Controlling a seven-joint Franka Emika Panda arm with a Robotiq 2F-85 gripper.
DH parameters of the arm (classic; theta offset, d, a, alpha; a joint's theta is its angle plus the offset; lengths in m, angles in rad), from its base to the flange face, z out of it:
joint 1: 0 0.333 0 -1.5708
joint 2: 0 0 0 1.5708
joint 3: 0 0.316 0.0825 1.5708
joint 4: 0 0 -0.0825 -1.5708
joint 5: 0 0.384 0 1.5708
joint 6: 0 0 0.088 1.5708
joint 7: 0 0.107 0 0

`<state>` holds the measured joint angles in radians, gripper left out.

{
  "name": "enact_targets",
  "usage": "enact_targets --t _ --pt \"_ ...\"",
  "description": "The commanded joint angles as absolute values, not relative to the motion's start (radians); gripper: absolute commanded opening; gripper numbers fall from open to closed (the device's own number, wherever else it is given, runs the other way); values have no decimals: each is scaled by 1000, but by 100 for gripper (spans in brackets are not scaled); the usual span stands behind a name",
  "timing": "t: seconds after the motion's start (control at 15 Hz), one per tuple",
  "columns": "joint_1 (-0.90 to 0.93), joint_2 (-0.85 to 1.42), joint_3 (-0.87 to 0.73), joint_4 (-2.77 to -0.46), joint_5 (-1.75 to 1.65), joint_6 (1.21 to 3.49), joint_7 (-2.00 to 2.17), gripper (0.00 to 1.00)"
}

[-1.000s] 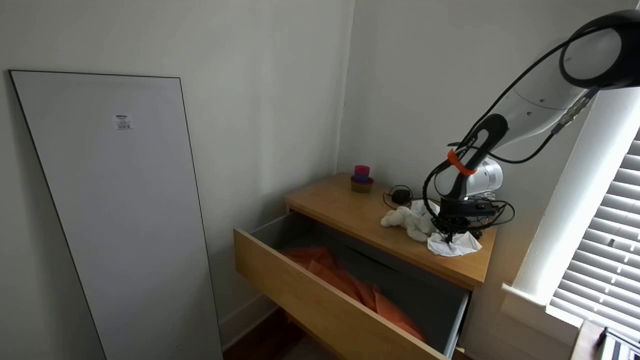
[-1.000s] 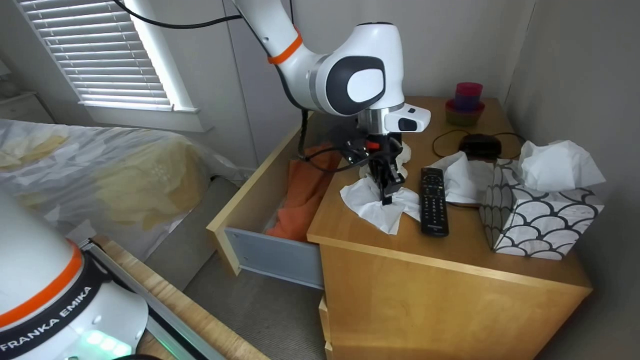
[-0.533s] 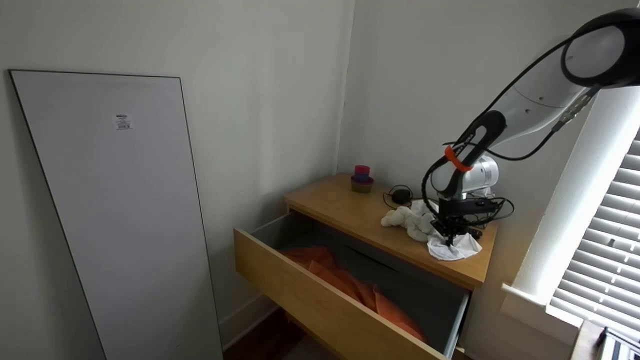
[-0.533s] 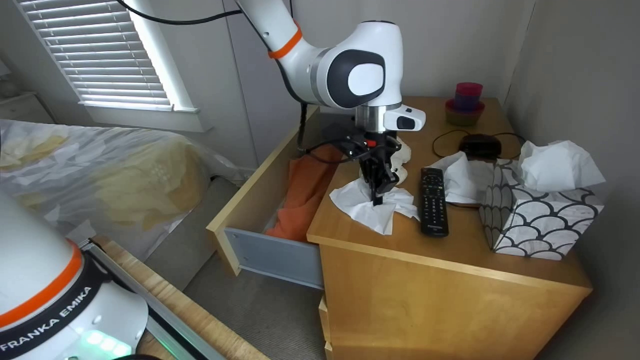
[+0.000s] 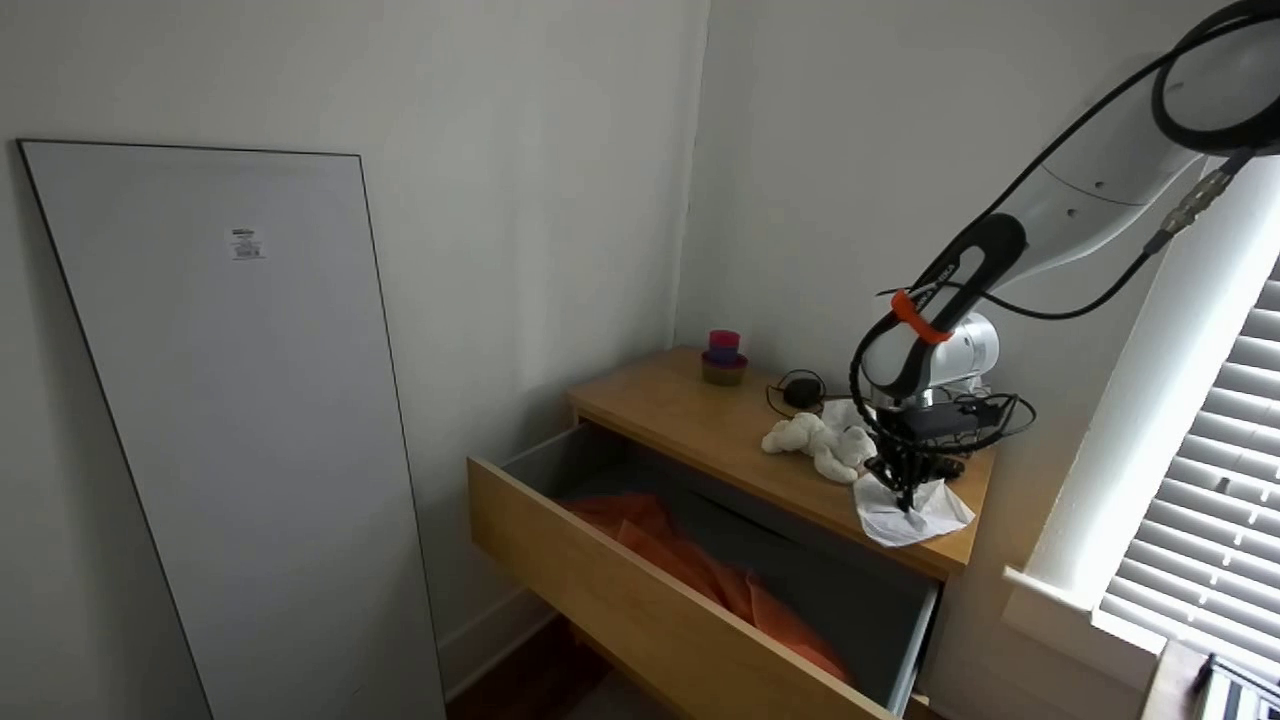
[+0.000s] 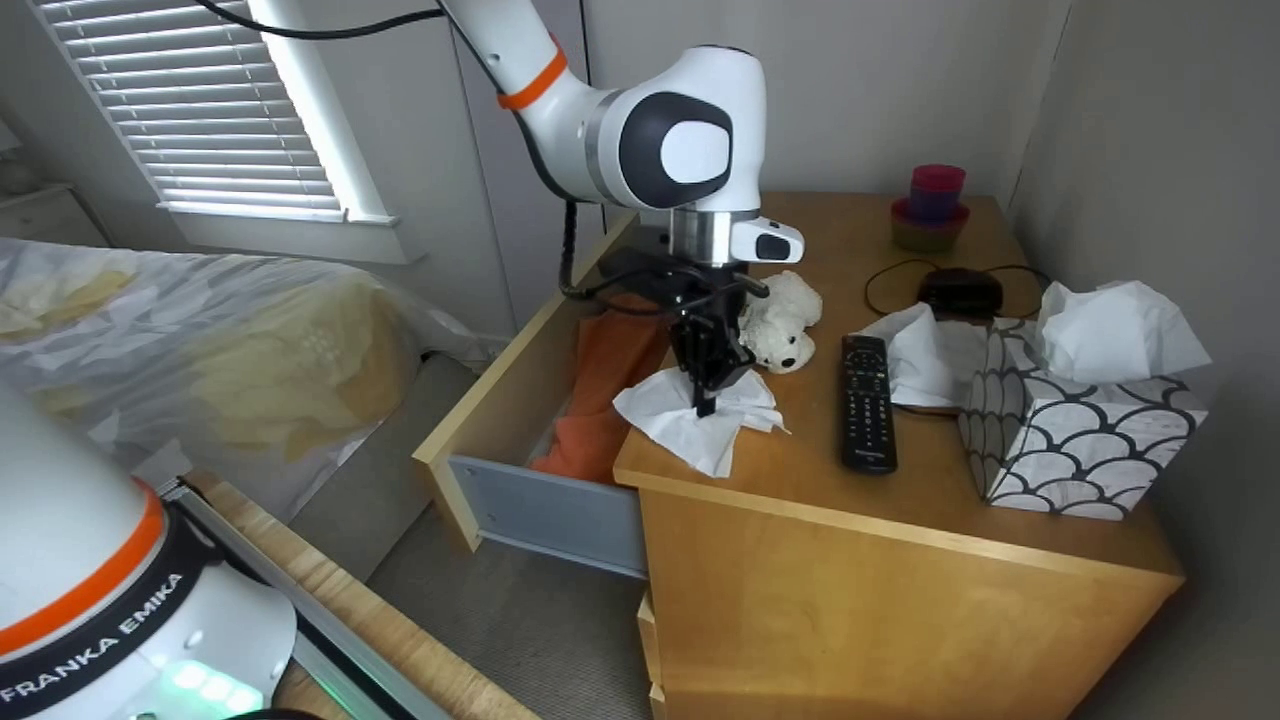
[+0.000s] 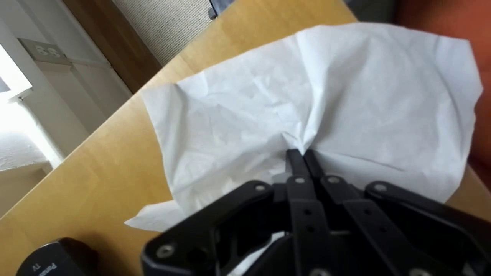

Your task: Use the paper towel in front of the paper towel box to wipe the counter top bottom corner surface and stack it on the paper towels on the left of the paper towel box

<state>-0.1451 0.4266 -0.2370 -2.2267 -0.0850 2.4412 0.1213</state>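
A white paper towel [image 6: 665, 412] lies spread and creased on the wooden counter top [image 6: 800, 455], by the corner beside the open drawer. My gripper [image 6: 705, 408] points down, shut on the towel's middle. In the wrist view the fingertips [image 7: 302, 153] pinch a fold of the towel [image 7: 238, 111], and its far right part hangs over the drawer side. The towel also shows in an exterior view [image 5: 900, 525]. The patterned paper towel box [image 6: 1090, 440] stands at the right with a tissue out of its top. More white paper towels [image 6: 930, 360] lie left of it.
A black remote [image 6: 868, 405] lies between the held towel and the other towels. A white plush toy [image 6: 783, 320] sits behind the gripper. A black device with cable [image 6: 960, 292] and stacked cups [image 6: 935, 205] stand farther back. The open drawer [image 6: 545, 510] holds orange cloth [image 6: 605, 400].
My gripper has dragged the towel away from the remote, toward the drawer-side corner of the counter. The plush toy, partly hidden before, shows more. The grip stays shut.
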Motion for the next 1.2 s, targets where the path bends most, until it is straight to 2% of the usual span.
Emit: enact_targets --t 0.0,0.6,1.13 --pt "-148 424 -193 -2321 -83 2521 67 1" --pt "-159 450 -209 -2340 -66 2808 88 1" --pt "-128 532 -329 -2251 -84 2819 229 1"
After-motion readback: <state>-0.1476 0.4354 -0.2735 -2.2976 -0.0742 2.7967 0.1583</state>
